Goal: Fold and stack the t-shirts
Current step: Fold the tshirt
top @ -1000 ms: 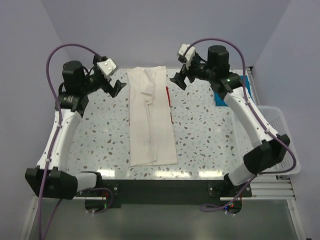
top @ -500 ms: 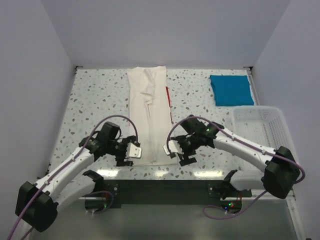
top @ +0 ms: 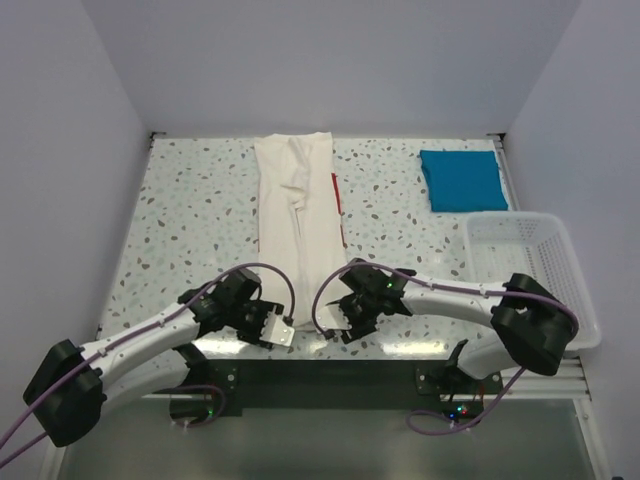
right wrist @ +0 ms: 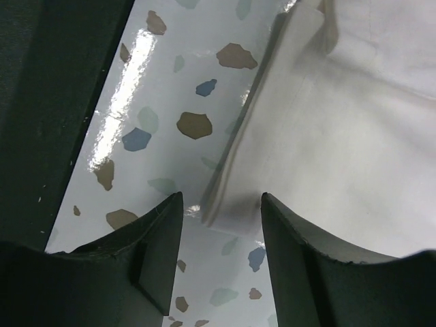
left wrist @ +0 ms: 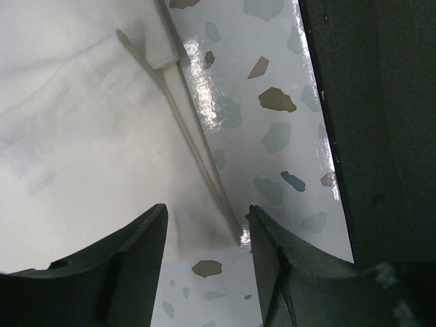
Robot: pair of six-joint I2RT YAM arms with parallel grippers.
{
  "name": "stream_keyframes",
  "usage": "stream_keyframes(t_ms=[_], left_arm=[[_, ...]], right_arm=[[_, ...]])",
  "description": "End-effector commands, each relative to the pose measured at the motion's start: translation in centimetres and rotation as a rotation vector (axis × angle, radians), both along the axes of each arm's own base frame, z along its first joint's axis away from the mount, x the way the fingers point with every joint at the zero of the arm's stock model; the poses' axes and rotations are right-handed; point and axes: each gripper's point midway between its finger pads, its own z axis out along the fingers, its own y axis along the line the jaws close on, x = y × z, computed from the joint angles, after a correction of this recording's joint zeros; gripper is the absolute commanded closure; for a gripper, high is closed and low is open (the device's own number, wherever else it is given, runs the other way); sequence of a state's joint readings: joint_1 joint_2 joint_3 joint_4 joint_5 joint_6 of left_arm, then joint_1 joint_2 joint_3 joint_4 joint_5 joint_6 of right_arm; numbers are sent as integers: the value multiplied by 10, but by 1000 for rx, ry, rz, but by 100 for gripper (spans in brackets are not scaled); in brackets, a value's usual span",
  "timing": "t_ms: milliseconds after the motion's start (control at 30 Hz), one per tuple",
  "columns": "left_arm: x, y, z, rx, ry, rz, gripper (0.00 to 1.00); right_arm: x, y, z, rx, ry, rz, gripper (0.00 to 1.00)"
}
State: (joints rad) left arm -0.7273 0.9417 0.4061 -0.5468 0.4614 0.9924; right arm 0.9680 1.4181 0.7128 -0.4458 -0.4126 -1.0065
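The cream-white t-shirt (top: 300, 225) lies folded into a long strip down the table's middle, a thin red edge (top: 336, 192) peeking out on its right side. The teal-blue t-shirt (top: 462, 180) lies folded at the back right. My left gripper (top: 281, 331) is low at the strip's near left corner. In the left wrist view its jaws (left wrist: 206, 216) stand open astride the corner of the cloth (left wrist: 82, 136). My right gripper (top: 336, 324) is at the near right corner, open, with the cloth's corner (right wrist: 327, 143) between its fingers (right wrist: 163, 231).
A white lattice basket (top: 530, 262) stands at the right edge of the speckled table (top: 190, 210). The dark front rail (top: 330, 365) runs just in front of both grippers. Purple cables loop over both arms.
Both arms have swung from the far end of the table down to the near corners of the cream-white t-shirt. Both pairs of jaws have narrowed.
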Motion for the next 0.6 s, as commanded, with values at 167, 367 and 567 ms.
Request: stream_keyframes(t_ms=[167, 367, 567], left_arm=[[6, 8, -18, 63, -60, -54, 46], [8, 7, -26, 80, -57, -82, 66], [8, 1, -13, 43, -51, -75, 96]], right_arm=[[20, 0, -10, -38, -114, -5, 52], [21, -7, -19, -76, -132, 0, 67], [23, -3, -12, -52, -130, -42, 100]])
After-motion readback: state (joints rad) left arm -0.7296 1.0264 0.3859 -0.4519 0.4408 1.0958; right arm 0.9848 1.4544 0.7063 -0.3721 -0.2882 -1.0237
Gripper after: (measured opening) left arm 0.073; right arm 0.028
